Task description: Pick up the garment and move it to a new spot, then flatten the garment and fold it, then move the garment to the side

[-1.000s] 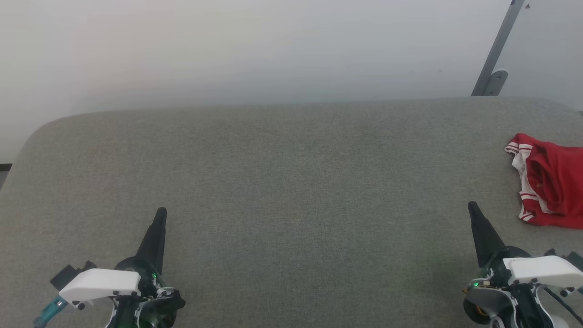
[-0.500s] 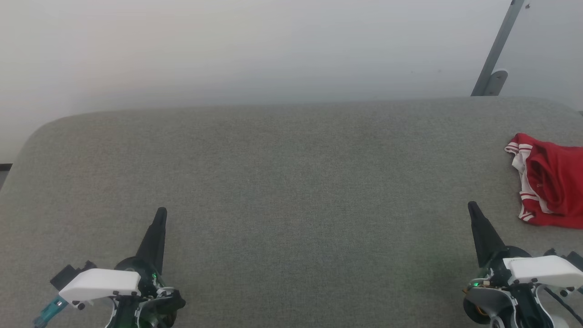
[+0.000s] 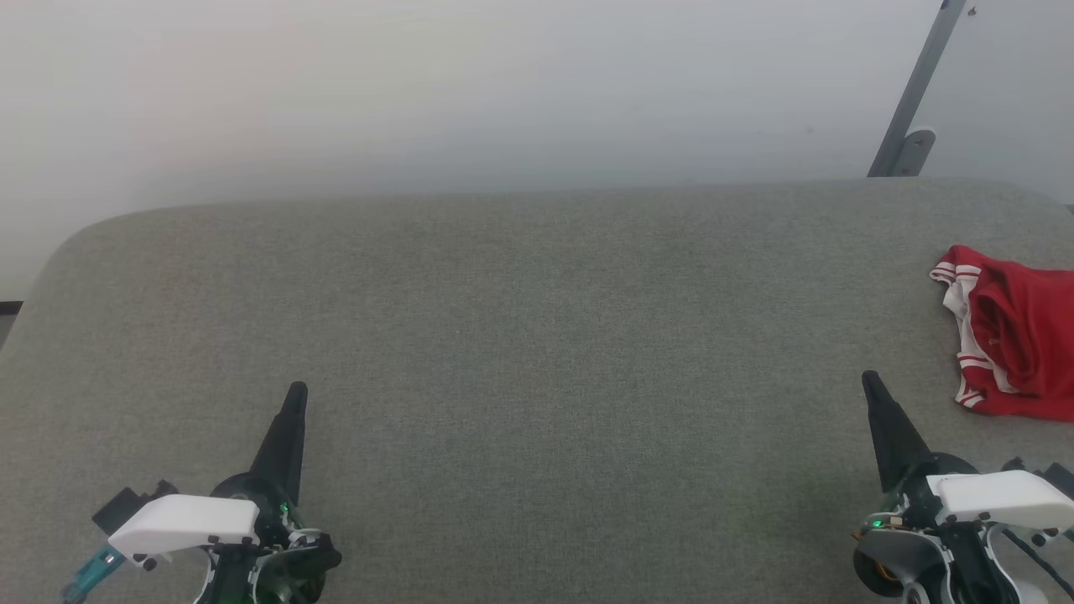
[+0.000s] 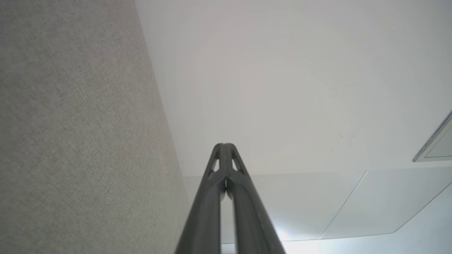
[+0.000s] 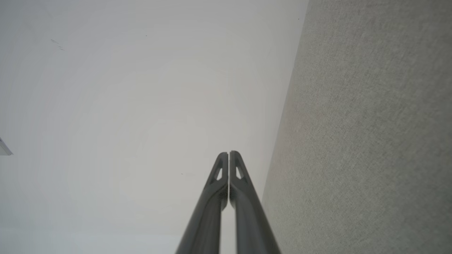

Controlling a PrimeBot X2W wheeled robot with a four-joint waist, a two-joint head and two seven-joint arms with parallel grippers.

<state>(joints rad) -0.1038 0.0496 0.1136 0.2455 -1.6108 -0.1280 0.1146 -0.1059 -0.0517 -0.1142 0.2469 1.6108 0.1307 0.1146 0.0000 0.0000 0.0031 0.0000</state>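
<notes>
The garment [image 3: 1019, 335] is a loosely folded bright red shirt with white and red striped trim, lying at the far right of the grey fabric surface [image 3: 537, 335] and cut off by the head view's right edge. My right gripper [image 3: 869, 379] rests at the lower right, shut and empty, a short way left of and below the garment. At the lower left my left gripper [image 3: 297, 389] is shut too, holding nothing, far from the garment. Both wrist views show closed fingers, left [image 4: 224, 145] and right [image 5: 228, 153], against a white wall.
The grey surface has a rounded far-left corner [image 3: 75, 239] and ends at a white wall [image 3: 503, 92]. A grey metal post [image 3: 914, 92] leans against the wall at the back right. A wide stretch of bare fabric lies between the two grippers.
</notes>
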